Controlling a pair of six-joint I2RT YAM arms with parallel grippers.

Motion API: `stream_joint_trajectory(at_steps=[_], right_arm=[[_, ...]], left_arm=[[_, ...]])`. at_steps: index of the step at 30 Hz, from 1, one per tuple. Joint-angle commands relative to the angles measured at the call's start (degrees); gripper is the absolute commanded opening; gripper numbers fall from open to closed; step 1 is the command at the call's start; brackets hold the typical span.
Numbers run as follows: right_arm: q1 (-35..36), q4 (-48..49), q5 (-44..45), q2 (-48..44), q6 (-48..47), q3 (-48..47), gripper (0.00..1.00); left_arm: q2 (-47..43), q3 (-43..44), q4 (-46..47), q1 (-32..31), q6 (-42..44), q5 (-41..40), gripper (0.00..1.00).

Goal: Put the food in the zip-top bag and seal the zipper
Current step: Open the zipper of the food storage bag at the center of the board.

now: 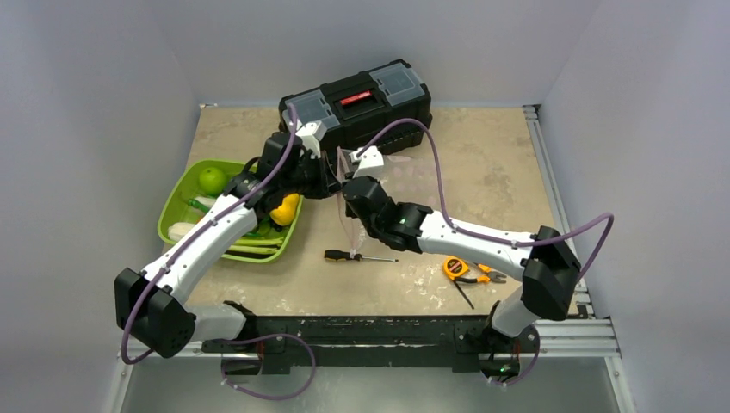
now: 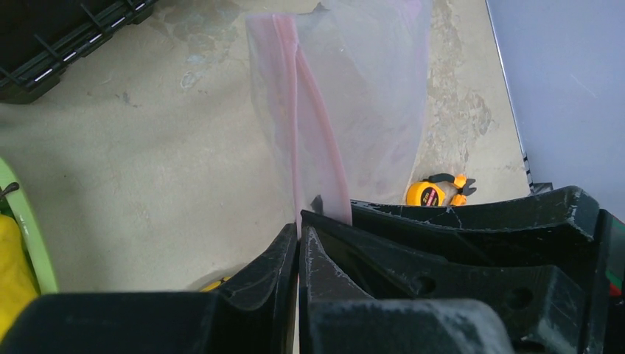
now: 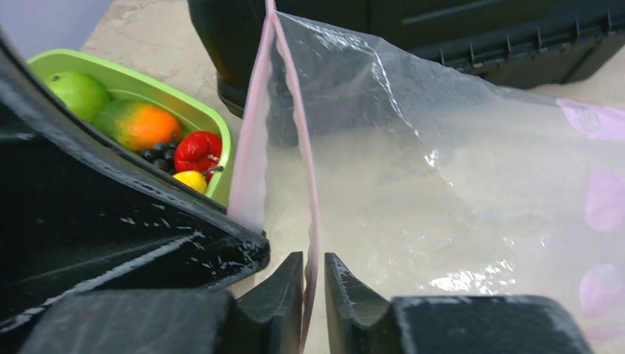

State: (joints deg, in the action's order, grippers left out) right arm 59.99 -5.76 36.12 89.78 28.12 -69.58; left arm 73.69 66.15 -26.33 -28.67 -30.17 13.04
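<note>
Your right gripper point(image 3: 314, 267) has its fingers point(image 3: 352, 291) a narrow gap apart at the bottom, with the pink zipper point(image 3: 253, 147) of the clear zip-top bag point(image 3: 442, 184) running down between them. The left gripper point(image 3: 247, 243) fills the lower left, its tip just beside that zipper. Past it you see a lime-green tray point(image 3: 173, 99) on the table point(image 3: 147, 29) holding a green apple point(image 3: 77, 92), an orange-green fruit point(image 3: 136, 125), a red pepper point(image 3: 197, 146), dark grapes point(image 3: 157, 155) and a yellow piece point(image 3: 190, 179), and a black toolbox point(image 3: 457, 29) behind the bag.

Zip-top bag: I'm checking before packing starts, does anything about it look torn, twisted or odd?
Nothing stands out: the zip-top bag looks untorn and empty, its zipper strip pinched in the left gripper.
</note>
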Motion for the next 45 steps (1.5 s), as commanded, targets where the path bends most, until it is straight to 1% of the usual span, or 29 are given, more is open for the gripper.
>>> stream_joint_trajectory(at_steps=[1, 3, 4, 8, 13, 15, 17, 20, 21, 22, 23, 27, 28, 30, 31, 32, 33, 37, 40, 41, 43, 44, 45], right_arm=[[0.30, -4.78, 5.15, -1.95, 2.70, -2.70, 0.11], [0.34, -3.52, 6.28, -4.09, 0.95, -0.68, 0.01], [0.33, -3.43, 6.46, -5.16, 0.60, -0.16, 0.00], [-0.40, -4.33, 11.36, -9.67, -2.64, 2.19, 0.00], [-2.67, -1.71, 9.46, -16.39, -4.73, 6.98, 0.00], [-2.94, -1.24, 7.27, -16.79, -4.94, 7.30, 0.00], [-2.90, -2.80, 6.17, -15.97, -4.76, 6.02, 0.00], [-2.95, -6.28, 6.53, -14.57, -4.60, 3.73, 0.00], [-2.95, -6.96, 6.73, -14.40, -4.75, 3.20, 0.00], [-2.95, -7.60, 6.77, -14.37, -4.93, 2.72, 0.00], [-2.95, -7.98, 6.90, -14.43, -5.36, 2.36, 0.00], [-3.10, -11.21, 9.87, -14.60, -6.85, 0.57, 0.00], [-3.23, -12.71, 11.42, -14.40, -7.38, -0.34, 0.00], [-4.18, -15.61, 14.48, -14.28, -9.05, -1.86, 0.00], [-4.97, -17.04, 15.76, -14.51, -9.94, -2.52, 0.00], [-6.10, -18.38, 17.01, -14.96, -10.66, -2.99, 0.00], [-7.04, -19.26, 18.38, -15.59, -11.50, -3.30, 0.00], [-9.43, -24.25, 26.63, -19.68, -12.59, -3.93, 0.00], [-9.70, -22.66, 30.66, -22.35, -18.26, -3.90, 0.00], [-9.73, -22.50, 31.58, -22.45, -20.01, -4.81, 0.00], [-9.71, -23.86, 31.92, -21.21, -22.34, -7.40, 0.00], [-9.72, -24.34, 31.49, -20.31, -23.80, -8.32, 0.00], [-9.71, -24.16, 29.02, -19.04, -25.36, -8.71, 0.00]], left_arm=[[-1.68, 1.21, 0.53, -0.34, 1.21, -1.65, 0.00], [-1.46, 2.06, -0.64, -0.34, 1.57, -2.31, 0.00], [-1.40, 2.47, -1.17, -0.34, 1.89, -2.58, 0.00], [-1.50, 2.71, -1.74, -0.34, 2.51, -3.73, 0.00], [-0.06, 3.49, -2.32, -0.34, 3.10, -2.90, 0.00], [0.77, 3.77, -2.22, -0.34, 3.31, -1.52, 0.00], [1.22, 3.87, -1.69, -0.29, 3.46, -0.01, 0.00], [0.67, 3.77, -1.18, -0.34, 3.41, 0.55, 0.00], [0.27, 3.68, -0.92, -0.29, 3.59, 0.62, 0.02], [-0.23, 3.64, -0.71, -0.33, 3.94, 0.56, 0.06], [-0.67, 3.64, -0.55, -0.27, 4.35, 0.50, 0.13], [-2.44, 2.86, 0.78, -0.21, 6.94, 0.31, 0.46], [-3.06, 2.55, 1.16, -0.25, 7.52, 0.06, 0.55], [-3.95, 2.61, 1.38, -0.13, 8.64, -0.51, 0.66], [-4.43, 2.73, 1.31, 0.03, 9.01, -0.97, 0.73], [-4.89, 2.71, 1.21, 0.34, 9.07, -1.65, 0.85], [-5.34, 2.53, 1.36, 0.74, 9.08, -2.11, 0.91], [-5.96, 2.67, 0.56, 2.40, 9.32, -3.99, 0.93], [-6.62, 2.97, 0.23, 3.58, 9.28, -3.60, 0.92], [-6.94, 2.89, 0.06, 3.71, 9.57, -4.55, 0.93], [-7.14, 2.66, -0.23, 3.71, 10.35, -6.59, 0.93], [-6.92, 2.82, -0.59, 3.72, 10.78, -7.46, 0.95], [-6.57, 3.29, -1.30, 3.78, 11.14, -8.17, 0.97]])
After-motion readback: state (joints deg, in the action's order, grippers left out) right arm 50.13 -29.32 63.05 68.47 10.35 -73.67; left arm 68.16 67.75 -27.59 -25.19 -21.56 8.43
